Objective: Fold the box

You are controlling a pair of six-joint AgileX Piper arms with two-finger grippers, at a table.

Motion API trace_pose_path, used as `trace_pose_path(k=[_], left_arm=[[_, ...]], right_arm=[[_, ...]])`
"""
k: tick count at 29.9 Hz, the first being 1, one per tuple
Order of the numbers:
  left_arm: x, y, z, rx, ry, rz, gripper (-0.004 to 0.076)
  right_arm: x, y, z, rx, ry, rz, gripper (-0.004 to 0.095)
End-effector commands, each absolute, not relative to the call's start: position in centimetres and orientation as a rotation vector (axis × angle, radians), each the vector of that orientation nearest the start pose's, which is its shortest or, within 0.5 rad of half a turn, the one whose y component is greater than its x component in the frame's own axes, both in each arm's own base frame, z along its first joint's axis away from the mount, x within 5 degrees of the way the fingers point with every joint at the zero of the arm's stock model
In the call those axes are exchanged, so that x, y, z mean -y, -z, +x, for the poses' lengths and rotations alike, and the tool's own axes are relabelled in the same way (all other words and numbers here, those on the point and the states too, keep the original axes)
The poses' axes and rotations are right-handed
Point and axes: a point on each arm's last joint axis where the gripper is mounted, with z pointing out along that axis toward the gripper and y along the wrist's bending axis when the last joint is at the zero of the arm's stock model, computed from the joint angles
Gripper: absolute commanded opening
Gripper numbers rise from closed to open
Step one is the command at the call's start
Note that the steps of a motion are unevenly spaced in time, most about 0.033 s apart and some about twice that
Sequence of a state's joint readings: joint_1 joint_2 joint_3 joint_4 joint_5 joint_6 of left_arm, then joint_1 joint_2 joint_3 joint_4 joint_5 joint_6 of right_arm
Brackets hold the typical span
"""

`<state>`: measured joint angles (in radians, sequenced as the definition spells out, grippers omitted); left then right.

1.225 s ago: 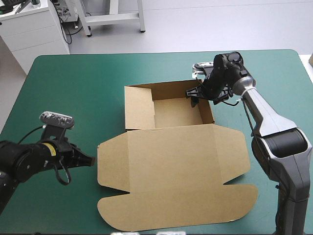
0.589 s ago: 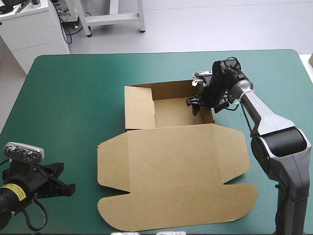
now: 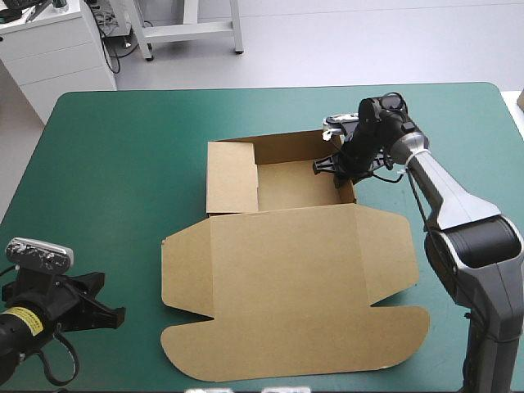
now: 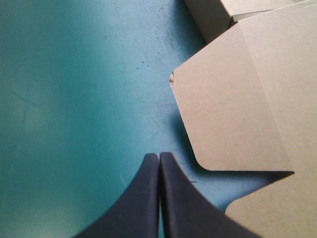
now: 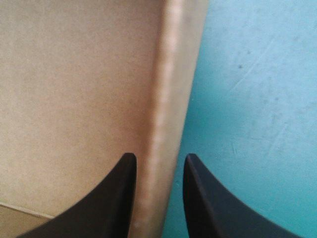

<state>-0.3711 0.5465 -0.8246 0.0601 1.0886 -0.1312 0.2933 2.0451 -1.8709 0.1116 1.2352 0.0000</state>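
Observation:
The brown box lies mid-table as an open tray with raised walls, and its lid is spread flat toward the front. My right gripper points down at the tray's right wall. In the right wrist view its black fingers stand one on each side of that wall, pinching it. My left gripper hovers well above the table near the front left corner, off the box. Its fingers meet in a point over the cover, just short of the lid's rounded side flap.
The teal-green cover stretches wide between the box and the table's left edge. A narrower strip runs along the right edge beside the right arm.
The right fingers have come together on the tray's right wall, and the whole box has shifted slightly to the left. The left arm drew back to the front left corner earlier and has stayed there.

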Motion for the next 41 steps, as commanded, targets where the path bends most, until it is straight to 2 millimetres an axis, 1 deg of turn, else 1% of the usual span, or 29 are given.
trace_pose_path(k=[1,3,6,8,10,11,13,16,20,25,28,31,33,35,38,41], left_arm=[[2.2,-36.3,7.3,-2.214,0.184,0.265,-0.0032],[2.2,-36.3,7.3,-2.213,0.178,0.265,-0.0032],[2.1,-36.3,7.4,-2.214,0.173,0.265,-0.0032],[2.1,-36.3,7.4,-2.213,0.17,0.265,-0.0032],[2.1,-36.3,7.4,-2.213,0.17,0.265,-0.0032],[2.1,-36.3,7.4,-2.213,0.17,0.265,-0.0032],[2.1,-36.3,7.4,-2.214,0.17,0.266,-0.0032],[2.1,-36.3,7.4,-2.214,0.17,0.266,-0.0032],[2.1,-36.3,7.4,-2.208,0.165,0.271,-0.0032],[2.1,-36.3,7.4,-2.21,0.171,0.255,-0.0032],[2.1,-36.3,7.4,-2.211,0.172,0.252,-0.0032],[2.1,-36.3,7.4,-2.211,0.172,0.252,-0.0032],[2.1,-36.3,7.4,-2.209,0.173,0.252,-0.0032],[2.1,-36.3,7.4,-2.207,0.173,0.252,-0.0032],[2.1,-36.3,7.4,-2.207,0.173,0.252,-0.0032],[2.1,-36.3,7.4,-2.207,0.173,0.252,-0.0032]], right_arm=[[-10.6,-32.9,40.7,-2.734,-0.142,-0.325,-0.0023],[-8.8,-34.3,40.8,-2.696,-0.131,-0.279,-0.0023],[-5.2,-36.6,40.8,-2.636,-0.116,-0.168,-0.0023],[-3.5,-37.4,40.6,-2.614,-0.16,-0.12,-0.0023],[-2.6,-37.5,40.6,-2.606,-0.244,-0.087,-0.0023],[-2.6,-37.6,40.6,-2.602,-0.276,-0.084,-0.0023],[-2.9,-37.5,40.6,-2.599,-0.319,-0.094,-0.0023],[-4.5,-37.3,40.7,-2.601,-0.365,-0.155,-0.0021],[-7.2,-36.7,40.6,-2.617,-0.344,-0.252,-0.0021],[-9.4,-35.7,40.7,-2.645,-0.303,-0.311,-0.0022],[-10.1,-34.9,40.7,-2.67,-0.309,-0.317,-0.0022],[-10.8,-33.5,40.6,-2.713,-0.312,-0.341,-0.0021],[-10.9,-32.2,40.5,-2.755,-0.298,-0.348,-0.0022],[-10.8,-31.5,40.5,-2.783,-0.295,-0.336,-0.0022],[-10.8,-31.3,40.5,-2.791,-0.298,-0.329,-0.0021],[-10.8,-31.3,40.5,-2.782,-0.293,-0.378,-0.0007]])
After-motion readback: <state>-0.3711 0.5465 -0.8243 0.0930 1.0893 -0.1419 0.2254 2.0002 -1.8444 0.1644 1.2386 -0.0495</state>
